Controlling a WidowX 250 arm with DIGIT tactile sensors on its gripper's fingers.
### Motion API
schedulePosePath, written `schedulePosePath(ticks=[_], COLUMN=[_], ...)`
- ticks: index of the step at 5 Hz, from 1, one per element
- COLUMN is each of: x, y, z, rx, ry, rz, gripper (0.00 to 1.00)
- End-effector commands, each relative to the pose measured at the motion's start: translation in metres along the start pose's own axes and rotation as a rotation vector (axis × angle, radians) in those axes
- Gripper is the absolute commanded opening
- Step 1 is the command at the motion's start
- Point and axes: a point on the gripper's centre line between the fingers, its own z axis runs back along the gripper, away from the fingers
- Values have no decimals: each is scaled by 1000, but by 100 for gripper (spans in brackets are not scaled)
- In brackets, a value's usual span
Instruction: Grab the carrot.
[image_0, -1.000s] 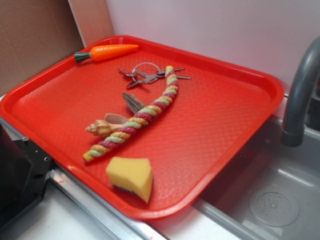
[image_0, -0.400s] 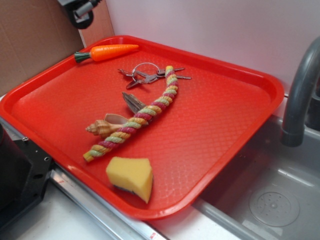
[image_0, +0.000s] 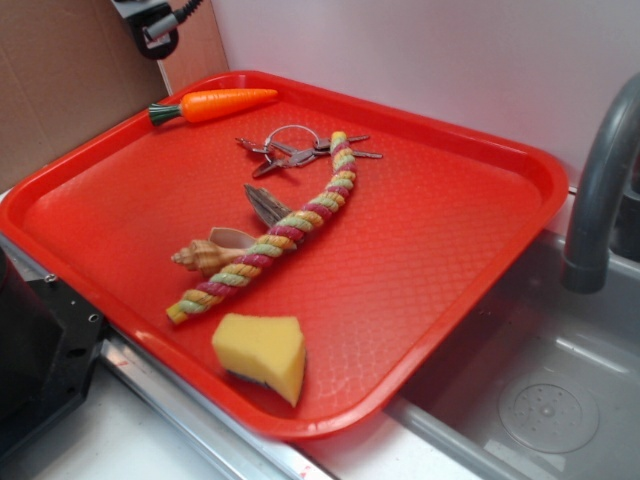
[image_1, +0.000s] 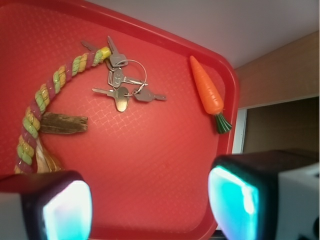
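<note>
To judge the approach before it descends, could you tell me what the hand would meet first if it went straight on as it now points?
Probably bare tray floor: the open hand frames empty red surface, with the carrot off to one side. Depth is unclear.

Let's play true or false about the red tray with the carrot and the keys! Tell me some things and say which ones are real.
1. The carrot lies near the tray's far edge. True.
2. The gripper is squeezing the carrot. False: its fingers are apart with nothing between them, and the carrot lies untouched on the tray.
3. The keys lie by one end of the twisted rope. True.
4. The yellow sponge sits on top of the carrot. False: the sponge is at the near edge, far from the carrot.
5. A seashell lies beside the rope. True.
6. The carrot's green end points toward the keys. False: it points away from them.
</note>
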Motion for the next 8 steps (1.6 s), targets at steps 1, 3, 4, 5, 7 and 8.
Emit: schedulePosePath(ticks=[1,3,4,5,7,8], x=[27,65,73,72,69,64], y=[22,50,57,72,100,104], z=[-22,-95,-119,-132,-156,-174], rx=[66,117,113,53,-15,-58], ry=[-25,25,32,16,41,52], rz=[-8,-280,-342,-322,-243,-206], gripper=[100,100,100,100,100,100])
